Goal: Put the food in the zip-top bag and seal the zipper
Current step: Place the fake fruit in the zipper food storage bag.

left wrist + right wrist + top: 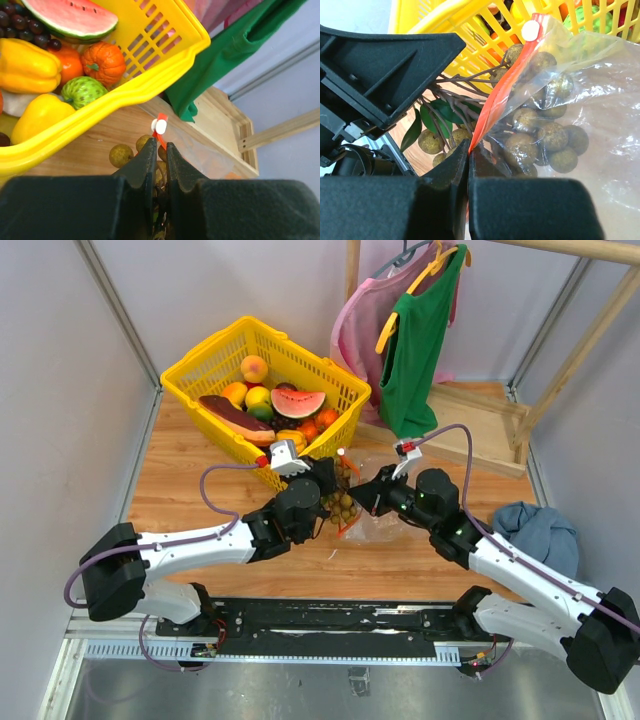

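Note:
An olive-brown longan bunch (550, 135) lies partly inside the clear zip-top bag (600, 100), while a few longans (430, 141), the leaves and the stem stay outside the mouth. My left gripper (159, 147) is shut on the bunch's dark stem, just in front of the yellow basket. My right gripper (469, 147) is shut on the orange-red zipper (500, 95) at the bag's mouth edge. From above, both grippers (325, 485) (372, 498) meet over the bag (375, 525) at the table's centre. Yellow peppers (27, 65), a green bumpy ball (83, 91) and an orange (102, 62) sit in the basket.
The yellow mesh basket (200, 370) stands directly behind the bag, holding a watermelon slice (297, 402) and other toy food. A green shirt (415, 350) and a pink garment hang from a wooden rack at the back right. A blue cloth (540, 530) lies at the right.

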Controlling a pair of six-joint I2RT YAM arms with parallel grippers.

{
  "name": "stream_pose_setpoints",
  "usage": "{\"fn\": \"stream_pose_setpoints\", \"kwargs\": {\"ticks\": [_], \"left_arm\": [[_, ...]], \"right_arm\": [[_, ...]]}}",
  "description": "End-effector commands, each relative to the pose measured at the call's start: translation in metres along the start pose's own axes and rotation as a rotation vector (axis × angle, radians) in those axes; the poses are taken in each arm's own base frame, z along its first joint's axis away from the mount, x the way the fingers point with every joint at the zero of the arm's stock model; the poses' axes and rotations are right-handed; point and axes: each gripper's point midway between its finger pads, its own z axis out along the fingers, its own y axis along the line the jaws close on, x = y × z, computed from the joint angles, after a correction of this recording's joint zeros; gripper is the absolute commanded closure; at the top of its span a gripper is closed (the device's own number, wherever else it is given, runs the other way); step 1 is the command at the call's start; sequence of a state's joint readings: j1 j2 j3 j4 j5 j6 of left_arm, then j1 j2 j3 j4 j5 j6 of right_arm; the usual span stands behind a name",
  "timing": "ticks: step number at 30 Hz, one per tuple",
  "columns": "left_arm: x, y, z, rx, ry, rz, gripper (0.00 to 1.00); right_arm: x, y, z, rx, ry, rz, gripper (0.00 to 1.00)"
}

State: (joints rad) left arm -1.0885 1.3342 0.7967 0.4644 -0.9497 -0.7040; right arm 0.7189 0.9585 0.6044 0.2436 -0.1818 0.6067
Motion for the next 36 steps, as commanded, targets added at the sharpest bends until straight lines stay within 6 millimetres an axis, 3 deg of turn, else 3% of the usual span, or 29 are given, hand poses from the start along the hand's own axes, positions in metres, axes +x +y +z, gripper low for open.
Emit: {"fn": "stream_pose_setpoints", "kwargs": {"ticks": [1,7,16,21,26,31,36], "left_arm": [[-0.022,0.001,0.004,-0.097,-0.080,-0.152,1.00],[0.002,0.004,0.010,-0.166,-0.035,-0.102,1.00],[0.025,-0.007,0.010,-0.084,0.046,-0.040,1.00],[0.014,-0.017,0.004,-0.021,0.050,-0.059,1.00],[0.003,-0.016,-0.001,-0.001,0.031,-0.065,1.00],[0.004,-0.014,0.000,-0.004,0.031,-0.028,1.00],[0.010,-0.017,0.002,0.009,0.046,0.018,1.00]], "right_arm": [[-0.021,0.012,-0.001,-0.051,-0.074,0.016,1.00],[-0.032,0.015,-0.002,-0.051,-0.103,0.003,0.99],[-0.038,0.011,-0.005,-0.025,-0.133,-0.015,0.99],[-0.028,-0.006,-0.007,0.047,-0.109,-0.036,0.99],[-0.021,-0.016,-0.011,0.103,-0.061,-0.083,0.89],[-0.019,-0.022,-0.016,0.150,0.000,-0.127,0.75],[-0.026,-0.036,-0.020,0.272,0.062,-0.154,0.74]]}}
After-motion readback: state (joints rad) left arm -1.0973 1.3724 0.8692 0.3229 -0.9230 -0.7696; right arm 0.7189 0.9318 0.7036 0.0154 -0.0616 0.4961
